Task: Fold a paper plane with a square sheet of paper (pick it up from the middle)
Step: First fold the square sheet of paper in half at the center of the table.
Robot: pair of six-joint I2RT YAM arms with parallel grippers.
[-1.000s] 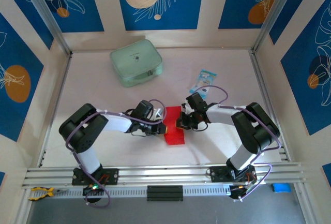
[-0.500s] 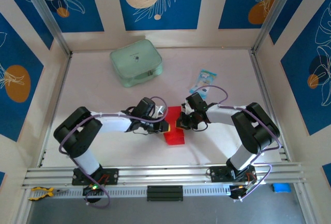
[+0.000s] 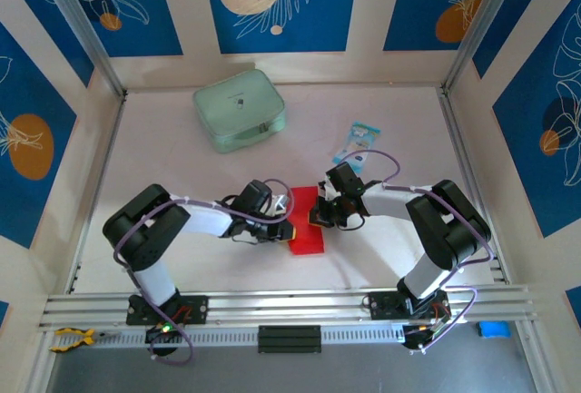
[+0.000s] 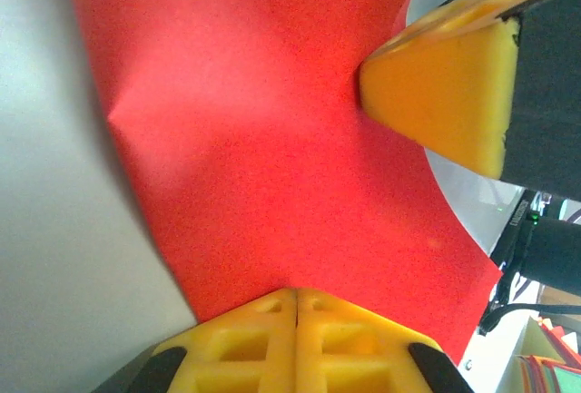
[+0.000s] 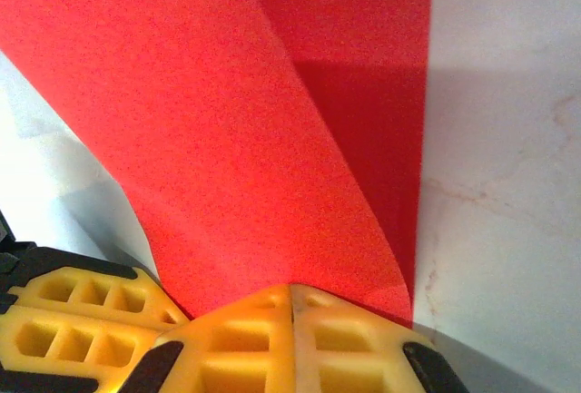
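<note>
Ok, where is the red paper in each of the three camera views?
Top external: the red paper lies low of centre, between the left gripper and right gripper.
Left wrist: it runs from the top edge down into the shut left gripper.
Right wrist: it curls from upper left down into the right gripper.
Shared landmark: the yellow fingers on the paper.

**Materials.** The red sheet of paper (image 4: 263, 139) you see is thin, matt and finely grained, with a soft dent near one edge. The left gripper (image 4: 296, 295) and right gripper (image 5: 291, 289) carry yellow moulded plastic or rubber, matt and smooth, with hollow cells. Your desk (image 5: 508, 139) is pale, smooth and faintly veined. The green pouch (image 3: 239, 109) looks soft and matt. The rail (image 3: 290, 304) is bare ribbed metal.
</note>
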